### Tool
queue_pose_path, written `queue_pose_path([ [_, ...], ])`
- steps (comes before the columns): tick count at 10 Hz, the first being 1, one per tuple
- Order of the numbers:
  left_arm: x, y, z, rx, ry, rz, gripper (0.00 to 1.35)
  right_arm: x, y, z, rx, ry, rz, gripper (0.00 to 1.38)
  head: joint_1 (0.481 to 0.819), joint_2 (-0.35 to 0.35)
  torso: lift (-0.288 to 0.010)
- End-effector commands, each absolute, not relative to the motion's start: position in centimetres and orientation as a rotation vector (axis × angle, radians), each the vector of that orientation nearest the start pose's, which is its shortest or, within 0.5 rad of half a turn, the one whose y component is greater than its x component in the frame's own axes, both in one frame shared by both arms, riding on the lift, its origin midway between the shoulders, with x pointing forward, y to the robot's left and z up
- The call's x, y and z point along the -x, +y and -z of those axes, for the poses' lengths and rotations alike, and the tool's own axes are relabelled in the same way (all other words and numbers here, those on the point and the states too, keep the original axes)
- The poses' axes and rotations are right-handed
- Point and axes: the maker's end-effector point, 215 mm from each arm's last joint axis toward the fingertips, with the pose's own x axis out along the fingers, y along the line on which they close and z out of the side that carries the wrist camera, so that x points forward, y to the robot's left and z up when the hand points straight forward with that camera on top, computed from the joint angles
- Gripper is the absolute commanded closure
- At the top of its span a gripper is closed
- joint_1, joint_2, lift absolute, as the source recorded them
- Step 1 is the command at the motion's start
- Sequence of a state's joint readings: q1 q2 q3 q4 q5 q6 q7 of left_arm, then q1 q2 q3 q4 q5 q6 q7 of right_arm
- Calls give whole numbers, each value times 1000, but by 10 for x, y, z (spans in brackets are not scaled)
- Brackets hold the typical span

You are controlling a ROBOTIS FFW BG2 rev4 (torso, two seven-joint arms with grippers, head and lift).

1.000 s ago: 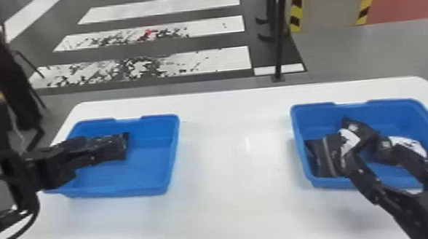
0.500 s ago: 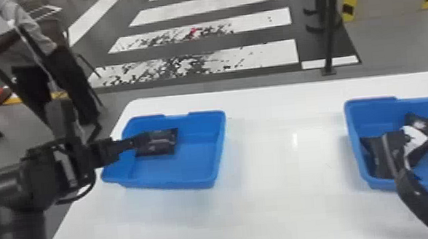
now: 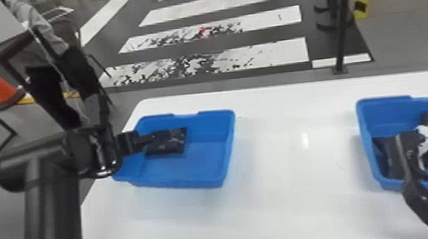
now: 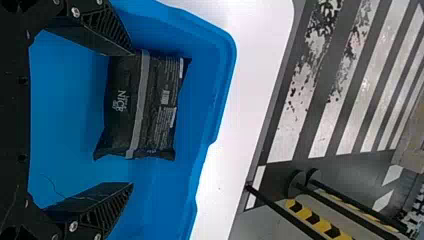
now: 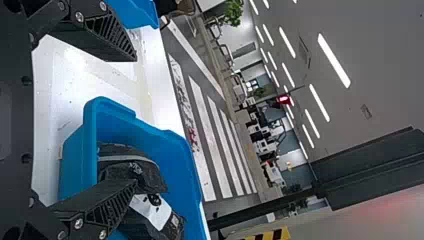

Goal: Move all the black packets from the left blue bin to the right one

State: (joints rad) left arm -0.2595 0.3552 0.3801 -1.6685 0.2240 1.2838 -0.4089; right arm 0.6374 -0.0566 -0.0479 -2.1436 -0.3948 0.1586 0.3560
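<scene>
Right gripper [image 5: 135, 120] at the right blue bin [image 3: 367, 149], jaws apart and unloaded; left gripper [image 4: 132, 119] over the left blue bin [image 3: 192, 183], jaws wide, one black packet [image 4: 160, 100] lying between them, ungripped. Right bin already has at least two packets [image 5: 135, 172], so probably one transfer left. Left wrist view shows that jaw spacing; head view hides it but shows both bins across the bench [image 3: 296, 202].

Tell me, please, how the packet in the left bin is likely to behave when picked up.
The packet will probably give a little when squeezed, as it looks like a pouch with thin, pinched ends. Lying on its broad face in the bin, it seems unlikely to roll.
</scene>
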Motion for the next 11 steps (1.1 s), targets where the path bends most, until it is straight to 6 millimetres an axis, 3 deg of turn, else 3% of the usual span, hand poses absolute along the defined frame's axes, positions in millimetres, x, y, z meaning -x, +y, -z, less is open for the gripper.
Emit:
queue_pose_path([
  [1,-556,430,399,292,809,38,140,-392,-168,360,-364,161,-360,170,695,310,-185],
  [3,-569,443,407,288,854,-6,137,-391,-168,363,-372,166,-362,173,695,303,-185],
  [7,-583,437,427,318,918,0,160,-392,-167,367,-387,172,-367,173,695,307,-185],
  [8,-579,432,437,343,940,11,286,-392,-166,367,-387,172,-369,173,695,303,-185],
  [9,-576,424,443,347,960,32,731,-392,-166,368,-391,173,-368,173,695,301,-185],
  [10,-574,424,447,324,977,32,1042,-392,-166,369,-394,175,-370,173,695,295,-185],
  [11,-575,426,448,313,965,32,1228,-392,-166,370,-401,178,-371,173,695,290,-185],
])
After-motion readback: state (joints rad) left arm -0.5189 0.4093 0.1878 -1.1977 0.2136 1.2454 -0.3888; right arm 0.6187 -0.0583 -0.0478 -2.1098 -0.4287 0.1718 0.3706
